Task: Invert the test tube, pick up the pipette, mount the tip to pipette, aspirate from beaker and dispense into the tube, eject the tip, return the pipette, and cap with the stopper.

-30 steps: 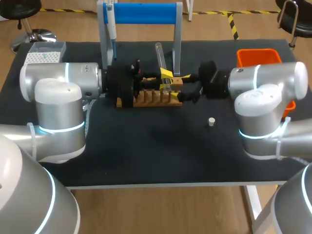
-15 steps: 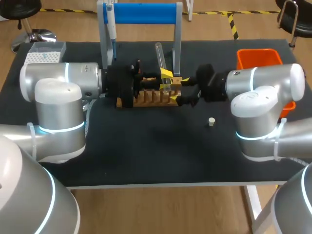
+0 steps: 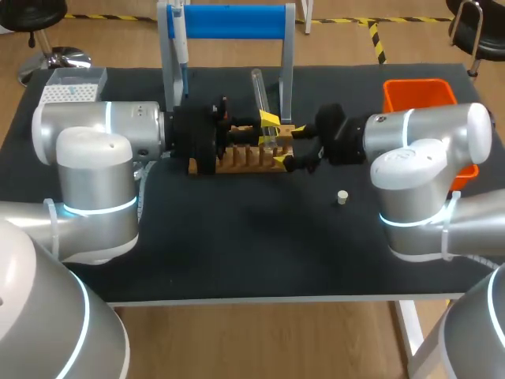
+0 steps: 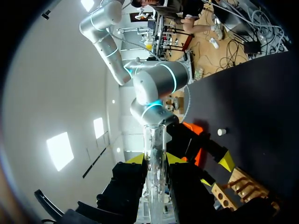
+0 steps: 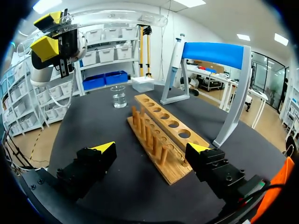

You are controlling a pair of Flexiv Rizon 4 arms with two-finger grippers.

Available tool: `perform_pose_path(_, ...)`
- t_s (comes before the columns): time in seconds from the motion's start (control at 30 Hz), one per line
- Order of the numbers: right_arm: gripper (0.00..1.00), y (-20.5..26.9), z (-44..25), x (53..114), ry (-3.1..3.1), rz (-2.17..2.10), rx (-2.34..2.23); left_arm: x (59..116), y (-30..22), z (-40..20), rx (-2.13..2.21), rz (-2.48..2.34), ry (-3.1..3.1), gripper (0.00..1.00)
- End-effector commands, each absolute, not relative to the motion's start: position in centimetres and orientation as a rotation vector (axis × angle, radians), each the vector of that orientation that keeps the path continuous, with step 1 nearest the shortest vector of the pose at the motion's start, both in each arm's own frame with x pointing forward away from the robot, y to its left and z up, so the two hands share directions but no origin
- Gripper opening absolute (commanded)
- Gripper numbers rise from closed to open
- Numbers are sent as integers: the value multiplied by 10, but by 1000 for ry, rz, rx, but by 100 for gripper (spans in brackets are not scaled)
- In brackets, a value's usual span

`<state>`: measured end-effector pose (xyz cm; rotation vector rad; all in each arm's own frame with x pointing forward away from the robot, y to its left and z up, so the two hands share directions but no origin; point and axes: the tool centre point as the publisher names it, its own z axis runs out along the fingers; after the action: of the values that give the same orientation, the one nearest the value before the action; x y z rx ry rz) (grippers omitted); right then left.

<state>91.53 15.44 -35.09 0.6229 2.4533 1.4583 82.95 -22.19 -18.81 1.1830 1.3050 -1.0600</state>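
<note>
Here the left gripper (image 4: pixel 155 158) clenches a clear, level test tube (image 4: pixel 154 137); the right gripper (image 5: pixel 152 148) gapes.

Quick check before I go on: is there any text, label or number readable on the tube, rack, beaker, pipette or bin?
No text can be read in any view.
On the test tube: none, plain clear glass.
On the wooden rack: none, bare wood.
On the beaker: any marks are too small to read.
On the pipette: any print is too small to read.
On the orange bin: none.
</note>
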Motion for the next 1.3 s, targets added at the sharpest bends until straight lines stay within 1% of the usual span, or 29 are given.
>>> perform_pose_path(0.03, 100, 154, -351, 915, 2455, 1455, 624, 829, -222, -187, 1183, -1058, 1306, 0)
perform_pose_path(0.47, 100, 154, -351, 915, 2455, 1455, 624, 829, -222, -187, 1183, -1058, 1306, 0)
perform_pose_path(0.63, 100, 154, -351, 915, 2455, 1455, 624, 838, -220, -181, 1118, -1212, 1405, 0)
perform_pose_path(0.87, 100, 154, -351, 915, 2455, 1455, 624, 856, -210, -173, 910, -1407, 1611, 0)
perform_pose_path(1.03, 100, 154, -351, 915, 2455, 1455, 624, 869, -207, -173, 681, -1567, 1774, 0)
perform_pose_path(1.3, 100, 154, -351, 915, 2455, 1455, 624, 874, -217, -173, 498, -1745, 1925, 0)
